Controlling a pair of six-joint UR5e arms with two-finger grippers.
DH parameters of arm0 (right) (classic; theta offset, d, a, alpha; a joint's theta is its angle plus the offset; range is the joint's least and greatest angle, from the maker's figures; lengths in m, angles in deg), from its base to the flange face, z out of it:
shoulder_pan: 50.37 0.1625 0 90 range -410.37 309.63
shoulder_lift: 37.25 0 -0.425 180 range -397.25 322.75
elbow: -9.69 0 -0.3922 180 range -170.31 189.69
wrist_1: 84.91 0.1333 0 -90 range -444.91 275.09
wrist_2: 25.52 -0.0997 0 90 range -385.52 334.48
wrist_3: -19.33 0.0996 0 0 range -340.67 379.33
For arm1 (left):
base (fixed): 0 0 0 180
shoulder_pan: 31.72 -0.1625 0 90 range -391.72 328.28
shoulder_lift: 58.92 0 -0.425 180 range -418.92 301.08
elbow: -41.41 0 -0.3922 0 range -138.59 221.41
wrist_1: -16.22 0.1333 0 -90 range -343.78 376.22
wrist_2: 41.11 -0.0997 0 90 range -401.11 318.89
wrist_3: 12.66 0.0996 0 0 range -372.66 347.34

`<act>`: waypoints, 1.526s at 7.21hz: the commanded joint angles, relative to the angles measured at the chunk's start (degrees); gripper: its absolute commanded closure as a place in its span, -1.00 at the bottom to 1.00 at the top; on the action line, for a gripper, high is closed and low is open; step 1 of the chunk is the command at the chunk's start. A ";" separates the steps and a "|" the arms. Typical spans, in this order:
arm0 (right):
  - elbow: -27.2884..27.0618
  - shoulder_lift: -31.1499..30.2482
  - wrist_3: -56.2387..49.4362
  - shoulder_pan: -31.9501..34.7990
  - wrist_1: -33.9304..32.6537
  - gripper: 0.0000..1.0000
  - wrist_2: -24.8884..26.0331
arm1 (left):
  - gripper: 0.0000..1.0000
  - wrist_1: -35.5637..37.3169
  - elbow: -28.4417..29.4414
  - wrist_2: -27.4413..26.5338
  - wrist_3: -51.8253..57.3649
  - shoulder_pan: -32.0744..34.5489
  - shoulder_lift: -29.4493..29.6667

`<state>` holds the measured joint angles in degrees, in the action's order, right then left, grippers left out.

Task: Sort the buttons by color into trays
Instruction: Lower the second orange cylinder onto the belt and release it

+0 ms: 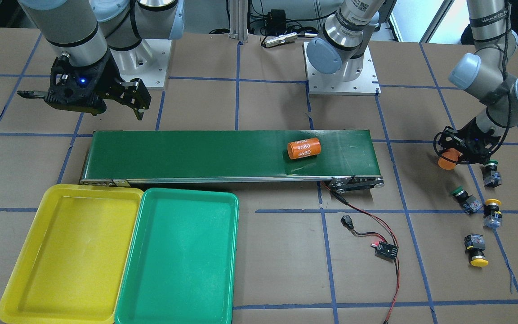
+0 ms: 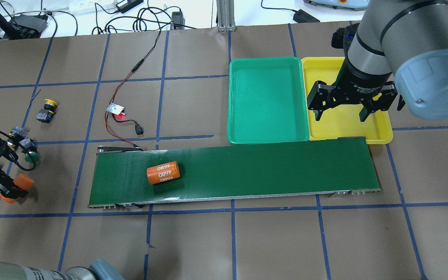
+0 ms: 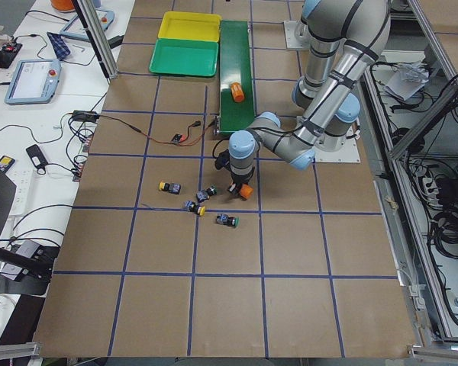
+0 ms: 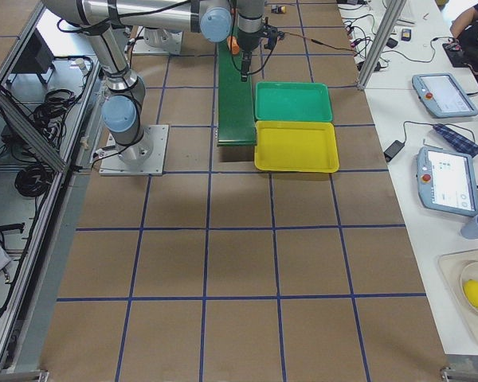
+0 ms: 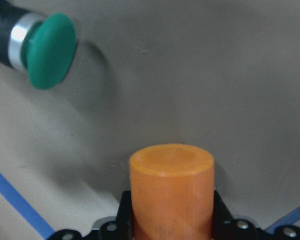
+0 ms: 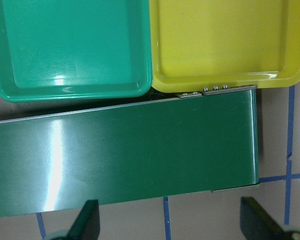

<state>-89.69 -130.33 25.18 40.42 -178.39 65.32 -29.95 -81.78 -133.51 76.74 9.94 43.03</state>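
Observation:
Four buttons lie on the brown table at my left end: two green-capped [image 1: 492, 173] [image 1: 463, 199] and two yellow-capped [image 1: 492, 213] [image 1: 475, 249]. My left gripper [image 1: 454, 155] is beside them, shut on an orange cylinder [image 5: 171, 185], low over the table; a green button cap [image 5: 50, 50] shows just ahead of it. The yellow tray [image 1: 65, 252] and green tray [image 1: 182, 256] lie side by side, both empty. My right gripper [image 2: 340, 112] is open and empty, hanging above the conveyor belt near its end.
A long dark-green conveyor belt [image 1: 196, 155] runs between the two ends, with a second orange cylinder marked 4680 [image 1: 304, 148] lying on it. A small circuit board with red and black wires [image 1: 385, 249] lies near the belt's left-arm end.

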 commanded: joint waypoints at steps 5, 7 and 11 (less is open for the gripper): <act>-0.03 -0.35 -0.05 0.00 0.15 -1.00 0.12 | 1.00 -9.03 -0.45 0.99 5.62 32.56 -15.80; -0.03 -0.35 -0.14 0.00 0.15 -1.00 -0.05 | 1.00 -8.24 -1.43 0.99 4.03 38.31 -14.61; -0.03 -0.26 -0.14 0.00 0.15 -1.00 -0.23 | 0.19 3.14 -13.02 0.82 -0.45 39.20 -16.43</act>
<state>-89.72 -130.66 25.14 40.42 -178.24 65.23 -32.09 -91.85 -132.72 76.65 49.05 26.86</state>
